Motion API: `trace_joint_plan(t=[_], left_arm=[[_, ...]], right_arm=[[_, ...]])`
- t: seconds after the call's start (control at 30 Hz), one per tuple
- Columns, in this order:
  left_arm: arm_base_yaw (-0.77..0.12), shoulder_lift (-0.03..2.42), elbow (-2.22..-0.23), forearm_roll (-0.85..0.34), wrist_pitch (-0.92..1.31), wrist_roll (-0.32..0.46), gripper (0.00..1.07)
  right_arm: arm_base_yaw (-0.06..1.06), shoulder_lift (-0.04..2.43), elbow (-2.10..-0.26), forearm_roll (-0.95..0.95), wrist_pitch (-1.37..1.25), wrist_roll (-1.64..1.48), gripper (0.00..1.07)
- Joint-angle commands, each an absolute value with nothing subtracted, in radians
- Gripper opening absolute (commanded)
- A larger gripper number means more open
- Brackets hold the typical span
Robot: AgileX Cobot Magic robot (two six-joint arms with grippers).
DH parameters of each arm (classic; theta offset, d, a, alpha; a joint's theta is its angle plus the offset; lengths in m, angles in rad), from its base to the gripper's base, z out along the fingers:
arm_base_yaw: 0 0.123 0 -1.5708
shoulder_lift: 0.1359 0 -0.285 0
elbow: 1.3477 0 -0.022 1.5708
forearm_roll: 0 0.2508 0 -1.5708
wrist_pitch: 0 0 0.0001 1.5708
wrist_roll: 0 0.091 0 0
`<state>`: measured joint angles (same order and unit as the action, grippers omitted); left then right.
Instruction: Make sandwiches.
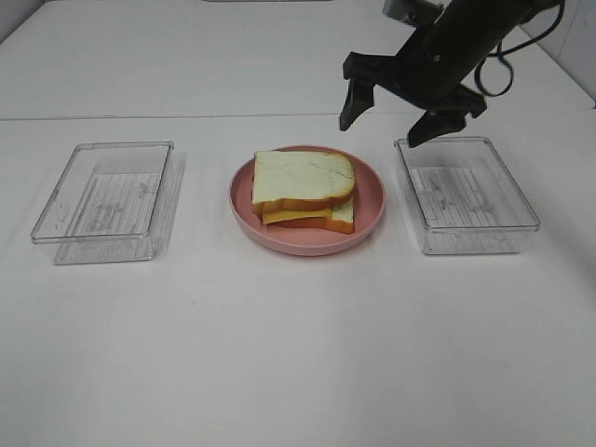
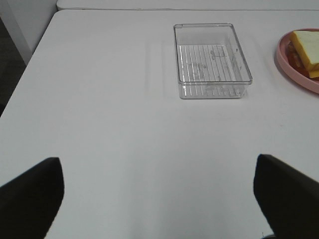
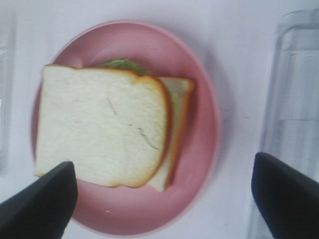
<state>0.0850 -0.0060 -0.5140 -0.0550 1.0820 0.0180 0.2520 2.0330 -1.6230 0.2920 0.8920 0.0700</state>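
With the sandwich (image 1: 304,190) stacked on the pink plate (image 1: 371,199) between two clear trays, the right gripper (image 1: 400,114) hangs above, jaws spread and empty; clearing straight upward should avoid nudging the skewed top slice (image 3: 102,124), while the left gripper (image 2: 158,196) waits spread.

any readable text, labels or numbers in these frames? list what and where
None in any view.
Clear trays: only moulded ridges, with faint embossed marks too small to read.
Sandwich and pink plate: plain, no print.
Right gripper: black, no label showing.
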Motion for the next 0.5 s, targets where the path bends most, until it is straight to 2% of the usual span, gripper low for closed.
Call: trace_joint_plan(t=[0.03,0.17,0.2,0.23,0.37,0.5], left_arm=[[0.086,-0.025,-0.514,-0.063,1.076,0.017,0.98],[0.086,-0.025,-0.514,-0.063,1.076,0.017,0.98],[0.086,-0.025,-0.514,-0.063,1.076,0.017,0.98],[0.086,-0.025,-0.514,-0.063,1.076,0.017,0.98],[0.086,-0.025,-0.514,-0.063,1.076,0.017,0.98],[0.086,-0.025,-0.514,-0.063,1.076,0.017,0.98]], right_arm=[[0.249,1.992,-1.653,0.067,0.986,0.15,0.92],[0.229,1.98,-1.694,-0.066,1.098,0.159,0.91],[0.19,1.98,-1.725,-0.1,1.146,0.159,0.91],[0.19,1.98,-1.725,-0.1,1.146,0.159,0.91],[0.075,1.975,-1.748,-0.102,1.213,0.156,0.9],[0.037,1.971,-1.748,-0.096,1.276,0.138,0.9]])
